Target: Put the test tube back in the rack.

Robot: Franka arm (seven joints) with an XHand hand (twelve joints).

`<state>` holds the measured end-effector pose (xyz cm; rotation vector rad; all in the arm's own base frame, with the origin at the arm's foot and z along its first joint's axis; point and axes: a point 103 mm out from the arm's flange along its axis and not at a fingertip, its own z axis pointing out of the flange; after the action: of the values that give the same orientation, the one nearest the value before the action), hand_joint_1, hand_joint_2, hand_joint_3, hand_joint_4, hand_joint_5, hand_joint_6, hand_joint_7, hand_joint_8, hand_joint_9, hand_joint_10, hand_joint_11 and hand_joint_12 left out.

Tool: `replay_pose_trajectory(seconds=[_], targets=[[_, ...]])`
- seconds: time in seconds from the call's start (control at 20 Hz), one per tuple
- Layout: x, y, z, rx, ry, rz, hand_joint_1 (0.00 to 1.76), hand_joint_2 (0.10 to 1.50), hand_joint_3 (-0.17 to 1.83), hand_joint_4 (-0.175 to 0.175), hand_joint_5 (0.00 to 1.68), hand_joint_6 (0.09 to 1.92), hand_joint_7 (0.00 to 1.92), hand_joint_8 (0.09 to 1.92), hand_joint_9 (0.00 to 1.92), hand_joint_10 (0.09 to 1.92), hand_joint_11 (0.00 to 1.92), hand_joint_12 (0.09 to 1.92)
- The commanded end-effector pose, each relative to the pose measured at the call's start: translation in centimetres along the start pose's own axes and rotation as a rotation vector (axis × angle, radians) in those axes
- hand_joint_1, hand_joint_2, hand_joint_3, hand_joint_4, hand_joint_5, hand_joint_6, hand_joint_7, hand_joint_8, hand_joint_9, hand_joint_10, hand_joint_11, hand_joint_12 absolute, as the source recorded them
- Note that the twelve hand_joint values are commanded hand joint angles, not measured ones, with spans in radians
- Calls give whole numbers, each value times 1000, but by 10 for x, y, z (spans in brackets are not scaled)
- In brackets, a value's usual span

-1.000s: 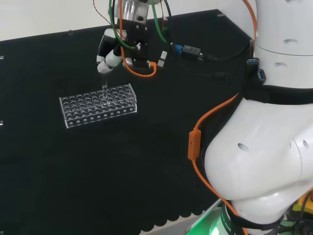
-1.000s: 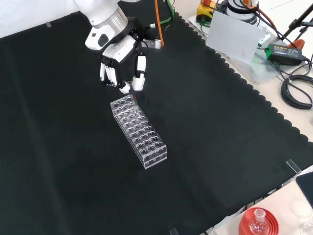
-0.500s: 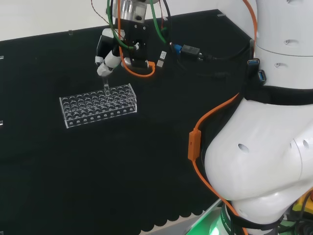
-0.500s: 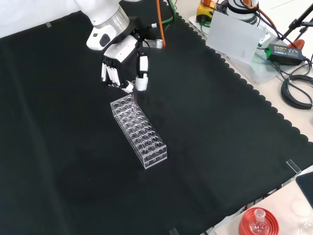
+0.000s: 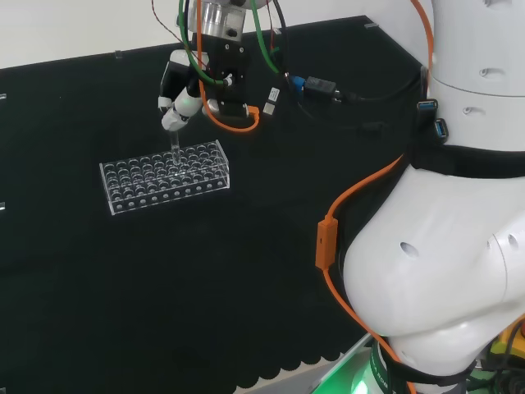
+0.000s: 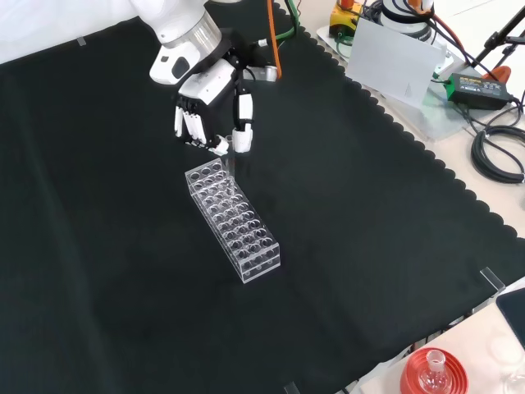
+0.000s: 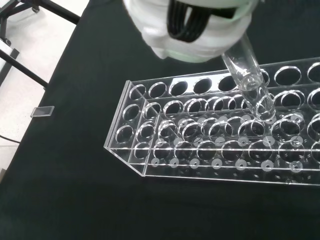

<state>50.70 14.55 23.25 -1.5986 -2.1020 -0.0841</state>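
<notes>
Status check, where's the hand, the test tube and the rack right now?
Hand shut on test tube, above rack end. Tube tip at rack's top holes; seating depth unclear. Nothing in the way.

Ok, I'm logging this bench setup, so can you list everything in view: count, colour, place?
test tube: one, clear, pinched in the hand, tilted, lower end over the rack's holes
rack: one, clear plastic, on the cloth mid-bench, below the hand in the front view
black cloth: one, black, covers the bench
red ribbed stand: one, red, off the cloth at the front view's bottom right, bearing a small clear flask
cables: dark, at the front view's right edge
arm: white, right of the head view
hand: black and white, above the rack's far end
</notes>
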Motion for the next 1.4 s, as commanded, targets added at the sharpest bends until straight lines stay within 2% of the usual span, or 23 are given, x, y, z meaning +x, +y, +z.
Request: replay_pose_trajectory(seconds=[0.05, 0.5, 0.6, 0.8, 1.4], targets=[[3, -2, -1, 3, 1, -2, 1301, 760, 512, -175, 1175, 756, 1234, 725, 1114, 606, 709, 1267], [9, -5, -1, -2, 1, -11, 1301, 757, 518, -175, 1175, 760, 1233, 729, 1114, 608, 709, 1268], [16, -8, 2, -4, -15, -8, 1301, 756, 520, -175, 1174, 760, 1233, 729, 1114, 609, 710, 1268], [29, -11, 10, 16, 10, -12, 1301, 755, 522, -175, 1174, 761, 1233, 730, 1114, 609, 710, 1268], [27, -9, 16, 27, 10, -8, 1301, 753, 527, -175, 1174, 764, 1232, 733, 1114, 611, 710, 1268]])
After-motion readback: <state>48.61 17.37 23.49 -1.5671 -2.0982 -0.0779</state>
